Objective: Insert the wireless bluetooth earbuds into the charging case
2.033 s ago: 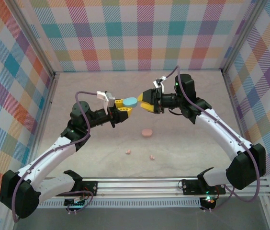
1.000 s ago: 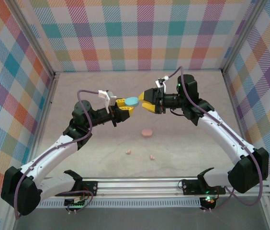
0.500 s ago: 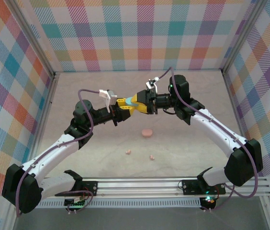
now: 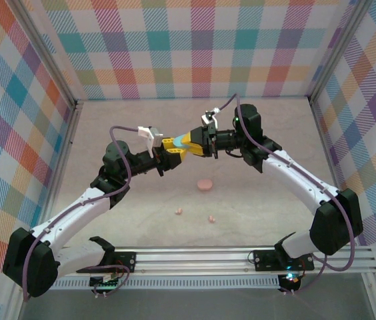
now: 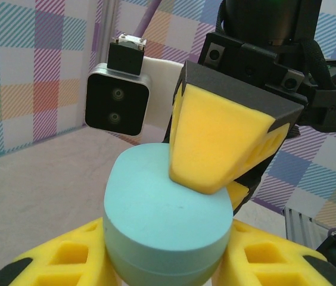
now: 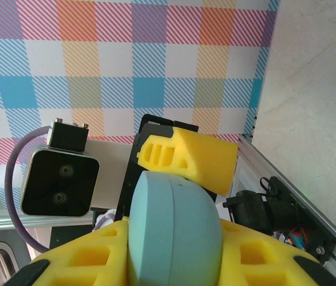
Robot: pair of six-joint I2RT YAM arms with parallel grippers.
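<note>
Beige tabletop (image 4: pixel 241 200), pastel plaid walls (image 4: pixel 195 47), two pink earbuds (image 4: pixel 179 211) lying loose

Case (image 5: pixel 165 220) between left gripper (image 4: pixel 175 148) and right gripper (image 4: pixel 189 143) (midair), earbuds (image 4: pixel 179 211) nearer

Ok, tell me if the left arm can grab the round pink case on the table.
Probably not yet: left gripper and right gripper are both shut on the light blue round case. The round pink case lies uncovered.
</note>
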